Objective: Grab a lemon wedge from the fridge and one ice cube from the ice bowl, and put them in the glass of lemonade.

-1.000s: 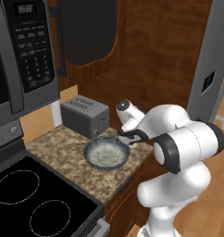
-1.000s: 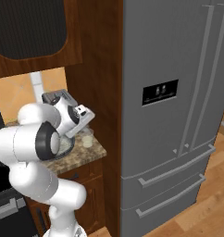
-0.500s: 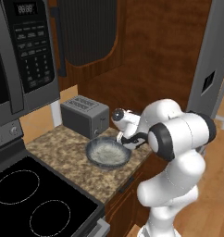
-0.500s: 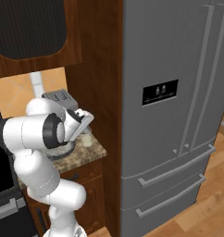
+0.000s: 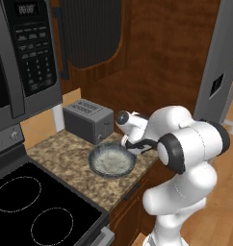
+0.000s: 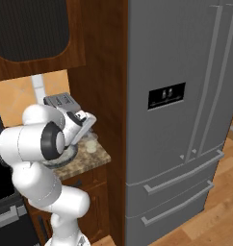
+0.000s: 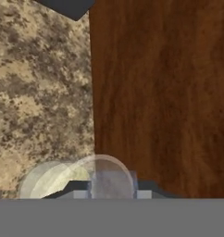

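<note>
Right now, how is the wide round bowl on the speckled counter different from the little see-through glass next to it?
The wide shallow grey-blue bowl is far broader than the small translucent glass. The bowl is low and flat, while the glass stands taller for its width. The bowl has a dark rim and a pale speckled inside; the glass is see-through with whitish contents. Both are round and stand upright on the brown speckled counter.

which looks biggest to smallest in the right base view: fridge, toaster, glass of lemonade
1. fridge, by far the largest.
2. toaster, partly hidden behind the arm, so its full size is unsure.
3. glass of lemonade, smallest, though it stands nearer the camera than the toaster.
</note>
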Robot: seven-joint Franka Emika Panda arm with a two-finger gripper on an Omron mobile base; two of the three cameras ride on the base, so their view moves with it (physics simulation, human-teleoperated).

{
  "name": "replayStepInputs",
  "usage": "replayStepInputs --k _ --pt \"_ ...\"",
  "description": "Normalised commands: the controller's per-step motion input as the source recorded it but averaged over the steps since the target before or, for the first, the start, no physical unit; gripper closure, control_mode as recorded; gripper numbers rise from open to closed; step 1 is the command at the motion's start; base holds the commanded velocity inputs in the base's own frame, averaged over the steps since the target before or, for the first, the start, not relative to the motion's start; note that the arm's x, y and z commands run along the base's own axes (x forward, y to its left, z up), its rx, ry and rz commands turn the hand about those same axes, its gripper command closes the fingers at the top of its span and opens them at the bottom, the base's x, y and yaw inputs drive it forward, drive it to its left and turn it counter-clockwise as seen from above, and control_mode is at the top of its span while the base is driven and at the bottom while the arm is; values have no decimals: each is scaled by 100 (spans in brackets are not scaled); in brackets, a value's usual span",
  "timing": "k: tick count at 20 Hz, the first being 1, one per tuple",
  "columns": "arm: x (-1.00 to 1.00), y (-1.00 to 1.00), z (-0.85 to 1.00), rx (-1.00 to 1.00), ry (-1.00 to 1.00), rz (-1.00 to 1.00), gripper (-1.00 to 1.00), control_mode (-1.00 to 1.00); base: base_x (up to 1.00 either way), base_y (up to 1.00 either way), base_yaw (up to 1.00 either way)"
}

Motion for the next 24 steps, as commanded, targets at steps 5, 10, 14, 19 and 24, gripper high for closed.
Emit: replayStepInputs --k 5,10,14,19,24 --pt "0 -8 4 0 0 0 100 -100 0 0 0" --pt "-15 -2 -4 0 0 0 100 -100 0 0 0" --pt "-27 0 -3 0 0 0 100 -100 0 0 0" --pt "0 0 0 0 1 0 100 -100 0 0 0" --pt "0 0 0 0 1 0 -100 -100 0 0 0"
